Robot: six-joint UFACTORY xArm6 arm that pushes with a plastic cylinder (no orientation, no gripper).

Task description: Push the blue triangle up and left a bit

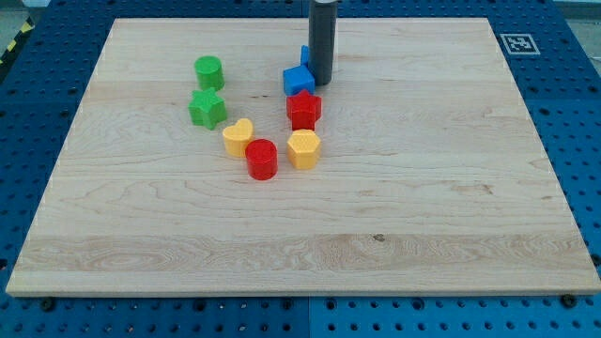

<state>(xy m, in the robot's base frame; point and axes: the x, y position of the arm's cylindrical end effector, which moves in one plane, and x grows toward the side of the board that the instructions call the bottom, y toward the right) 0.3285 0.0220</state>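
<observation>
The blue triangle (305, 54) is mostly hidden behind the rod near the view's top, just above a blue block (298, 80). My tip (321, 82) is seen touching that block's right side. No pincer is fitted, so no open or closed state applies. A red star-like block (303, 110) sits just below.

The pale, matt wooden board (394, 216) shows fine grain; the small blue cube-like block (297, 80) looks like smooth, slightly glossy plastic.
</observation>
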